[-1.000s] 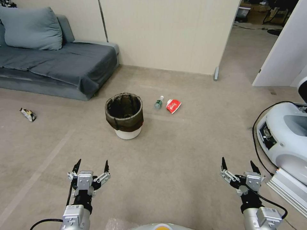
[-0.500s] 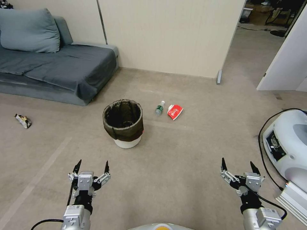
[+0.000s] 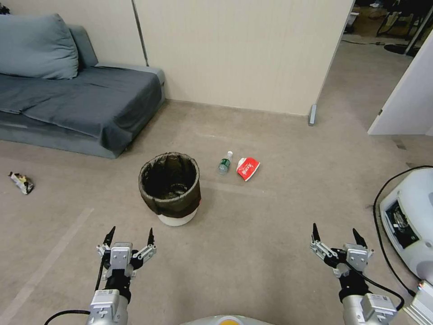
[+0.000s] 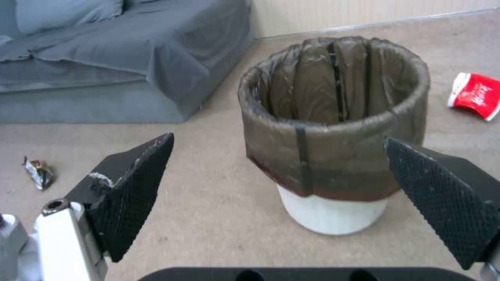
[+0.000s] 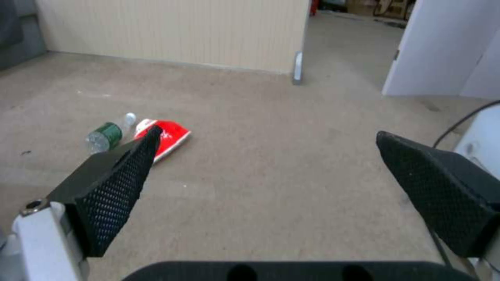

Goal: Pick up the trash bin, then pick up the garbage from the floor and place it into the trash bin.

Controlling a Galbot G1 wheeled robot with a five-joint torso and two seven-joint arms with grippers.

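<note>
- The trash bin (image 3: 169,187) stands upright on the carpeted floor (image 3: 252,234), at about 1 o'clock from the left gripper (image 3: 129,234) and apart from it; a dark liner wraps its rim and upper wall, and the white base shows below.
- The left gripper hangs above the floor with its fingers spread wide, holding nothing.
- The right gripper (image 3: 334,234) hangs at the same height, fingers also spread and empty.
- A small clear bottle (image 3: 224,162) and a red-and-white snack packet (image 3: 247,168) lie just beside each other, at 2 o'clock from the bin.
- A dark wrapper (image 3: 20,182) lies well apart at the bin's 9 o'clock, near the grey sofa (image 3: 81,104).
</note>
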